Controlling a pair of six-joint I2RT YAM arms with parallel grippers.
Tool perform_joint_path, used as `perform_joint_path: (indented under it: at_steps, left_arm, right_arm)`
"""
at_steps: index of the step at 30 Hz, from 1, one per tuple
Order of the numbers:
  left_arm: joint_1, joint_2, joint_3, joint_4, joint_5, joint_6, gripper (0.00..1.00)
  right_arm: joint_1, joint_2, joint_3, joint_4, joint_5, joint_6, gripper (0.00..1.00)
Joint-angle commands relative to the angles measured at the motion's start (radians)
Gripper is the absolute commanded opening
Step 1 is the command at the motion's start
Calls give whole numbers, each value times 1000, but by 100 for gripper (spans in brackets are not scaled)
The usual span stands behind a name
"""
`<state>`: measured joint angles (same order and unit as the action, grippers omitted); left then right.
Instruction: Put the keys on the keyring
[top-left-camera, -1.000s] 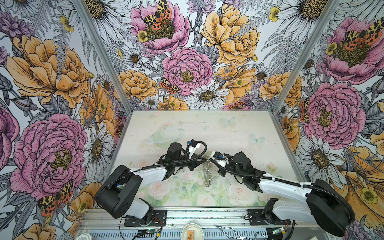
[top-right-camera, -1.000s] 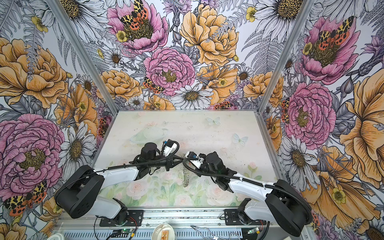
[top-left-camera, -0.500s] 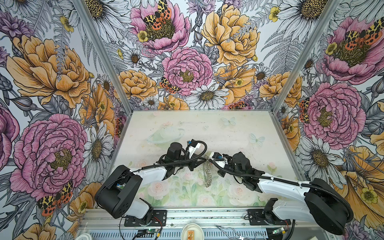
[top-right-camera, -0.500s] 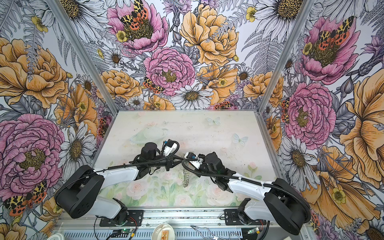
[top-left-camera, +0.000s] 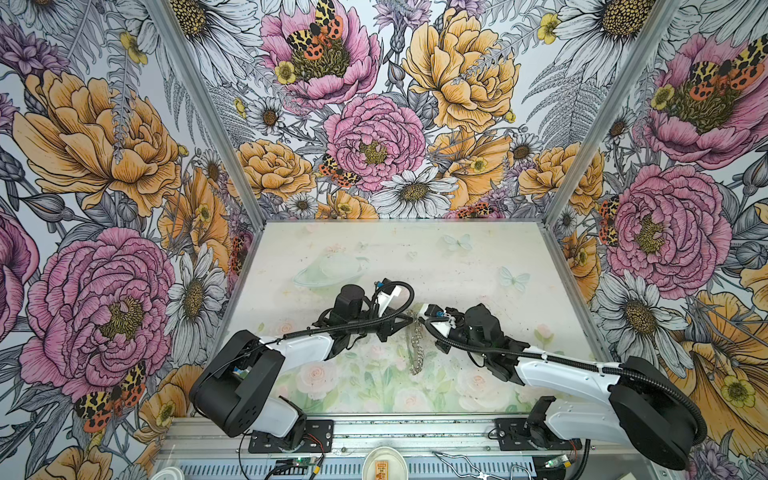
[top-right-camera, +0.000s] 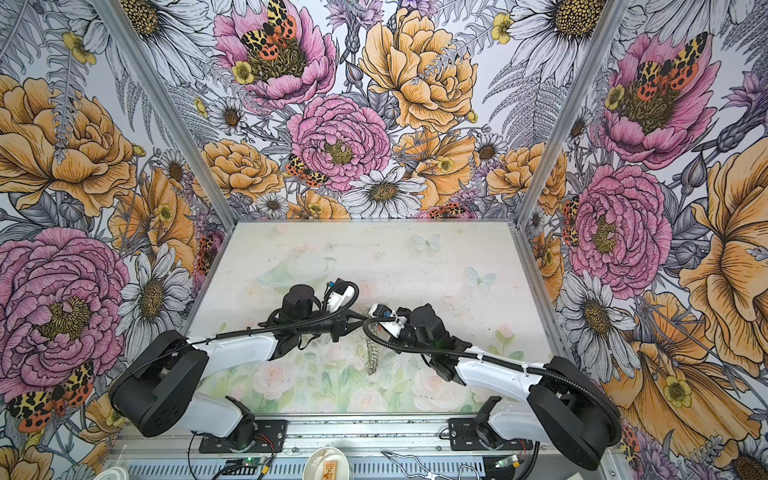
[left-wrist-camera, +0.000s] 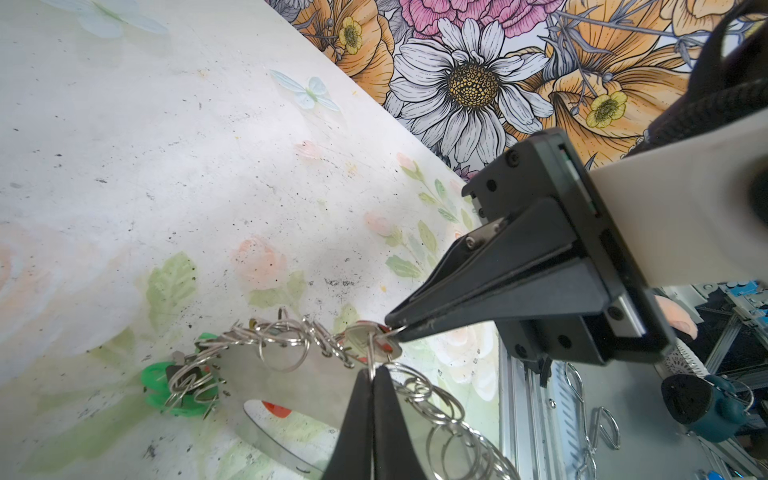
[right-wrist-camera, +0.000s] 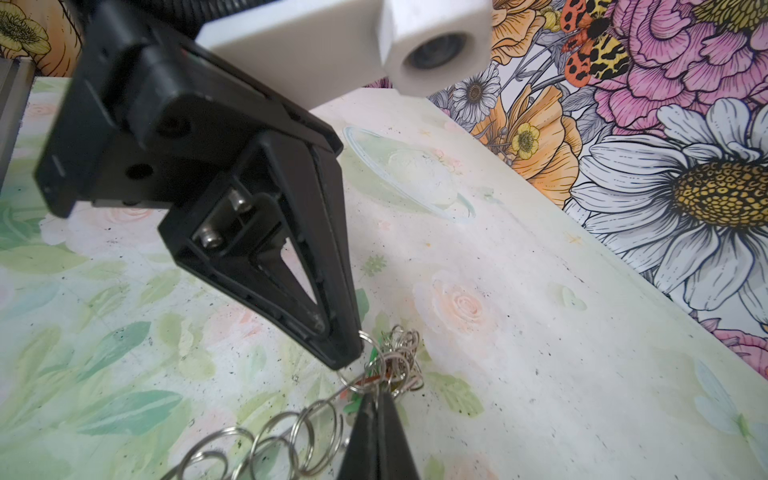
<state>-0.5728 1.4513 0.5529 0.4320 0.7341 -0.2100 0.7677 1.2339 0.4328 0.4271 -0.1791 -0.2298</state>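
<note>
Your L gripper (left-wrist-camera: 371, 374) is fully closed, tips pinching a split ring (right-wrist-camera: 360, 337) on the keyring (left-wrist-camera: 266, 382). Your R gripper (left-wrist-camera: 395, 329) is closed too, nipping a silver ring (left-wrist-camera: 388, 345) right beside it. The keyring is a flat grey plate fringed w/ silver rings, on edge mid-table (top-left-camera: 457, 266) btwn both arms. A green-capped key (left-wrist-camera: 183, 390) sits at its other end.
</note>
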Motion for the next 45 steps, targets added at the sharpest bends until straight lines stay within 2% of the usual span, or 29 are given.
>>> perform_joint_path:
  at_steps: [1, 14, 22, 37, 45]
  left_arm:
    - [-2, 6, 32, 27, 38, 13, 0]
    - [-7, 9, 35, 27, 32, 12, 0]
    - [-34, 1, 33, 36, -63, 15, 0]
    - [-70, 33, -120, 531, -224, -162, 0]
    - [-91, 53, -142, 630, -310, -180, 0]
  right_arm:
    - [8, 19, 27, 33, -8, -8, 0]
    - [9, 15, 32, 22, -35, -3, 0]
    - [21, 17, 22, 1, -40, -3, 0]
    - [20, 13, 29, 25, -9, 76, 0]
    - [21, 6, 26, 22, -2, 97, 0]
